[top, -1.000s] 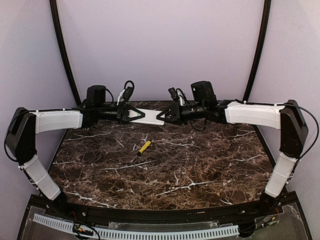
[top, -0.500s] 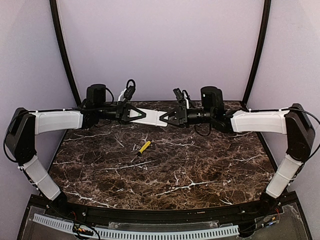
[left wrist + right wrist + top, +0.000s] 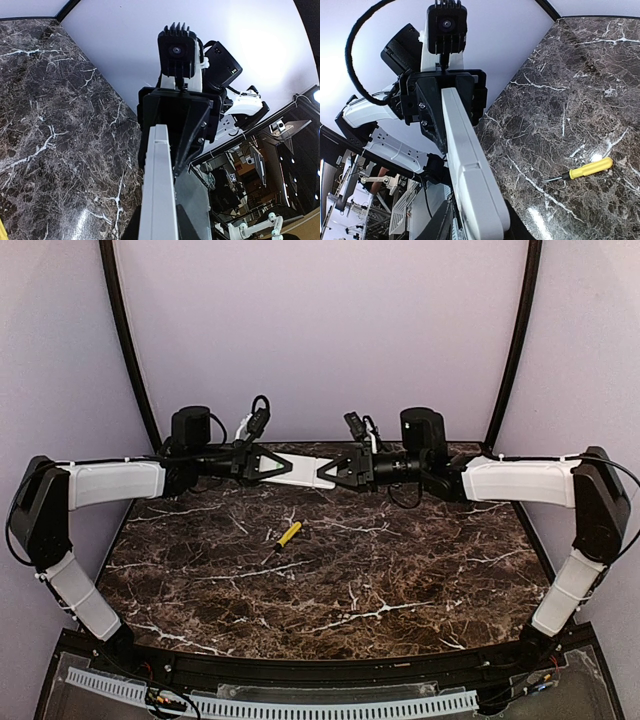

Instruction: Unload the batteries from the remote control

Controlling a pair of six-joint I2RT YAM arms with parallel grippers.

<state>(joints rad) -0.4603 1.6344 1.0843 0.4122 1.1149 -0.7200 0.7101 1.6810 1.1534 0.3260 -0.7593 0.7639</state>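
Note:
The white remote control (image 3: 305, 470) hangs level above the back of the table, held at both ends. My left gripper (image 3: 272, 468) is shut on its left end and my right gripper (image 3: 336, 472) on its right end. In the left wrist view the remote control (image 3: 159, 190) runs edge-on away from my left gripper (image 3: 161, 232) to the right gripper's black jaws. In the right wrist view the remote control (image 3: 467, 165) shows a smooth white face with a seam across it, running from my right gripper (image 3: 480, 227) up to the left one. The batteries are hidden.
A yellow-handled screwdriver (image 3: 288, 534) lies on the dark marble table (image 3: 400, 580) below and in front of the remote, and the screwdriver (image 3: 585, 169) also shows in the right wrist view. Purple walls stand close behind and at both sides.
The right arm has swung outward to the right and its wrist has turned. The remote has shifted slightly rightward and stays between both grippers. The left arm has barely moved.

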